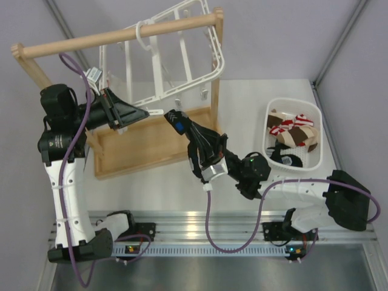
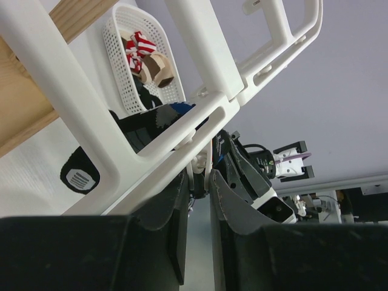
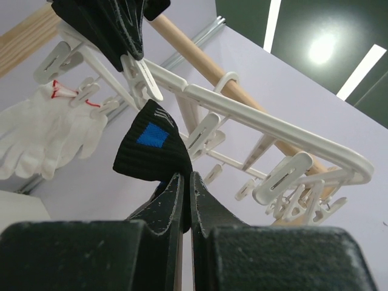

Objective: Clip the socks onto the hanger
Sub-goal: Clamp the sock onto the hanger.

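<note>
While under hanger [image 3: 242, 114], right gripper's [image 3: 187, 182] sock [image 3: 148, 142].

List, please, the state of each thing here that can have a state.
left gripper: shut on a clip
right gripper: shut on the sock
sock: held up at the hanger, not yet clipped
hanger: hooked on the rail, tilted
glove: clipped to the hanger
basket: holds other socks

no readable text, labels or numbers
</note>
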`<state>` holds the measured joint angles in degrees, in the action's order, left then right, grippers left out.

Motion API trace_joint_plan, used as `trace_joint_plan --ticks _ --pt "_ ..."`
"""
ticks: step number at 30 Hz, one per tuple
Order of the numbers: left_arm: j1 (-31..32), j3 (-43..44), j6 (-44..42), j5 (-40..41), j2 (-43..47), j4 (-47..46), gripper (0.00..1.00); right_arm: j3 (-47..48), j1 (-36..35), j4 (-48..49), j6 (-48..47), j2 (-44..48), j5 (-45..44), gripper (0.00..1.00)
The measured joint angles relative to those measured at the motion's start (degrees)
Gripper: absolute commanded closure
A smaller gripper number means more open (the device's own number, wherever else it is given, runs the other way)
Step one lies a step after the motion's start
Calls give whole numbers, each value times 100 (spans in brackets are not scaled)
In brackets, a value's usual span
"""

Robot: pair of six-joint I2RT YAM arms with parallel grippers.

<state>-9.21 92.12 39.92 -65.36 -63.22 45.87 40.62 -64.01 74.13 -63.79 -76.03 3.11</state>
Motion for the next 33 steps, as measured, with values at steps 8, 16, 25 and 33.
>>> trace_joint_plan --ticks 8,16,25,33 --pt "-11 0 44 -48 0 -28 78 79 0 -4 46 -140 33 100" --pt "-13 -52 46 -85 15 -92 78 190 0 -4 92 -219 63 100" --pt "-13 -103 68 -114 37 -175 78 310 0 -2 107 -295 79 100" --pt "-20 -190 111 -153 72 -286 80 420 0 -9 109 -437 81 100"
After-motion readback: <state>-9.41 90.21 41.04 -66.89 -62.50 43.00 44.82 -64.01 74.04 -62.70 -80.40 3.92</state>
